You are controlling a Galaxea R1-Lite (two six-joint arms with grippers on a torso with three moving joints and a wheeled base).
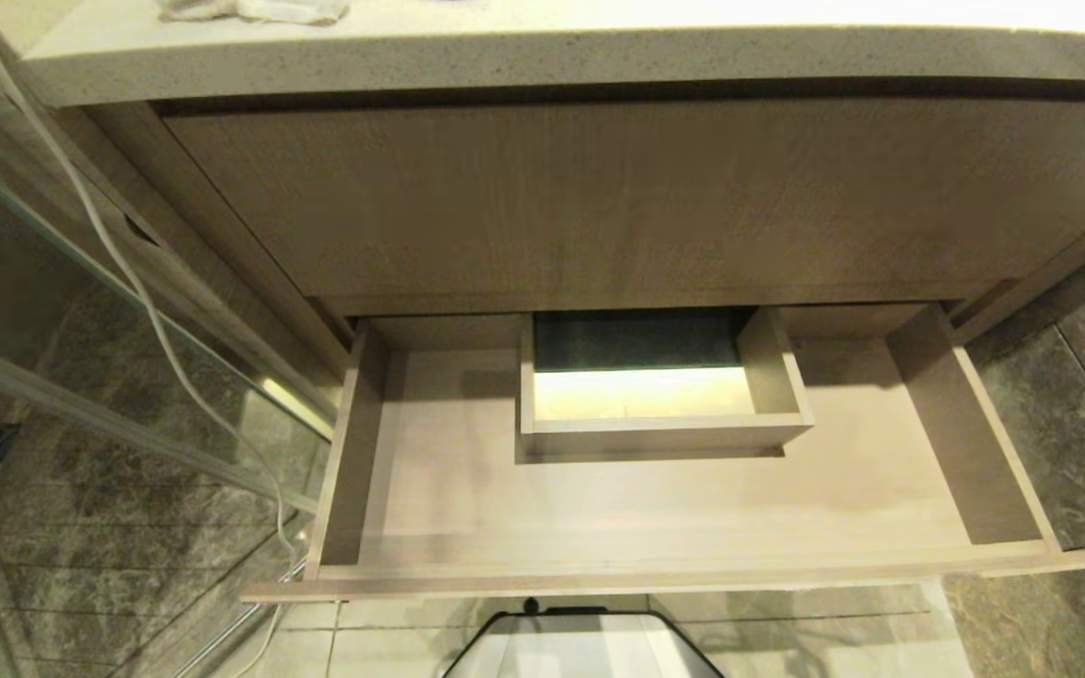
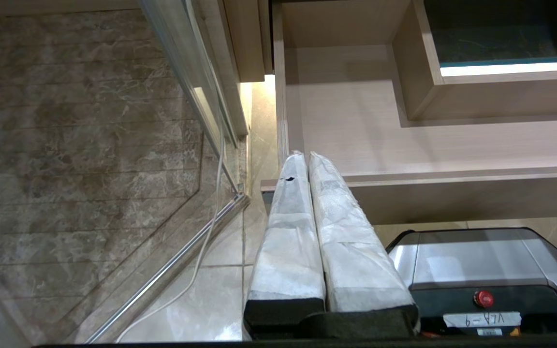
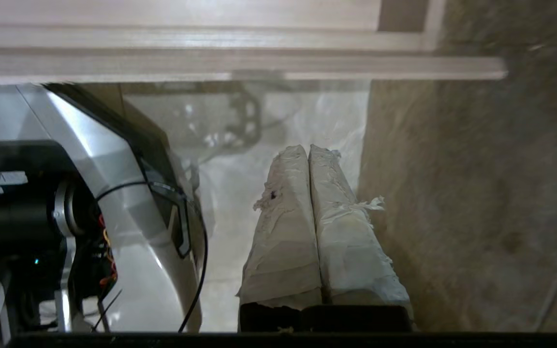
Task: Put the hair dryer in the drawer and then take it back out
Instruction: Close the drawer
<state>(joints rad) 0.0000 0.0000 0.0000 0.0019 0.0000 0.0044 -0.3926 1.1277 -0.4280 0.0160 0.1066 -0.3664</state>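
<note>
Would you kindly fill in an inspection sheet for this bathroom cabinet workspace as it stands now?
Surface: speckled countertop above a closed wood-grain panel front.
Job's things: drawer pulled open, nothing in it beyond its boxed cutout; hair dryer not seen in any view.
Clutter: pale cloth at the countertop's far edge.
Grippers: left gripper shut, empty, by the drawer's left front corner; right gripper shut, empty, low, below the drawer front.
Cables: white cord hanging down the glass on the left.
Surroundings: glass partition, stone-tiled floor, robot base.

The drawer [image 1: 655, 527] stands pulled open above the tiled floor [image 2: 211, 299], just ahead of the left gripper [image 2: 306, 155], nothing lying in it.
</note>
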